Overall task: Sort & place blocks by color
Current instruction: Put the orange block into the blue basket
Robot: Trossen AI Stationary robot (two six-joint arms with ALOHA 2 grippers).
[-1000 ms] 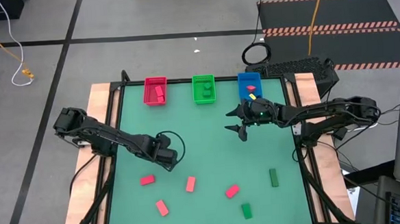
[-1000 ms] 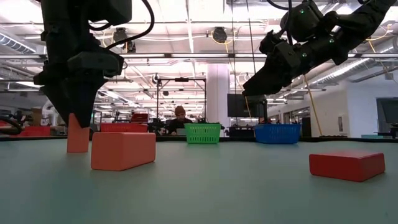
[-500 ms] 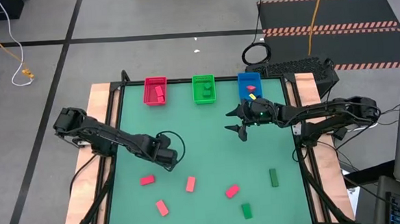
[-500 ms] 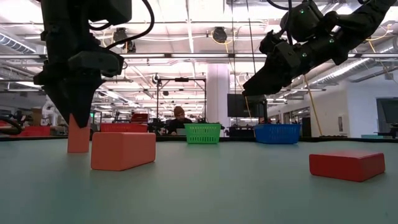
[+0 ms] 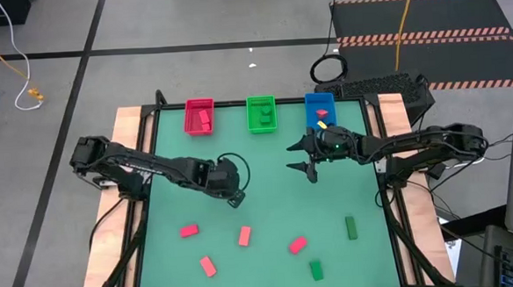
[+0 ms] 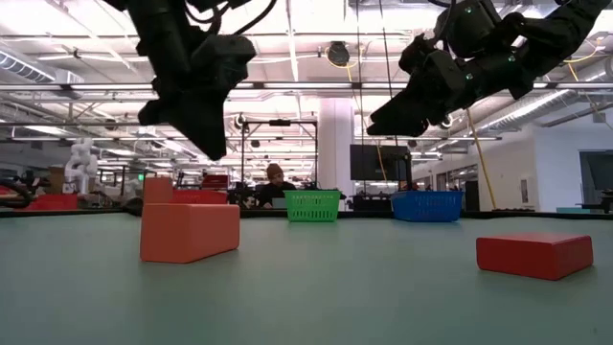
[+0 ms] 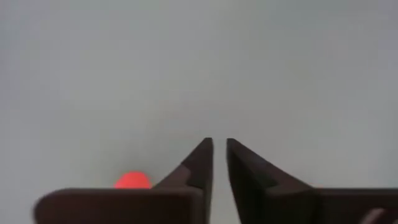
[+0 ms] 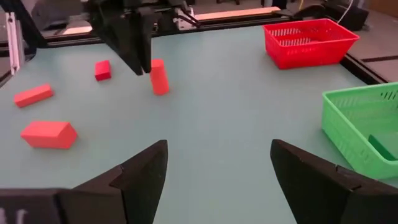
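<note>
The left gripper [image 5: 234,196] is lifting away toward the table's centre, fingers nearly together and gripping nothing; the pink block [image 5: 189,230] is lying unclaimed near the front-left corner. The right gripper [image 5: 299,157] is hovering spread wide by the blue bin [image 5: 309,114].

Grey floor [image 5: 58,48] with black lines; yellow cable [image 5: 10,64]; bright ceiling lights [image 6: 316,14] behind.

red blocks [image 5: 189,230] and green blocks [image 5: 351,227] lie on a green table [image 5: 267,178] beside red [image 5: 200,117], green [image 5: 261,113] and blue bins [image 5: 320,110].
</note>
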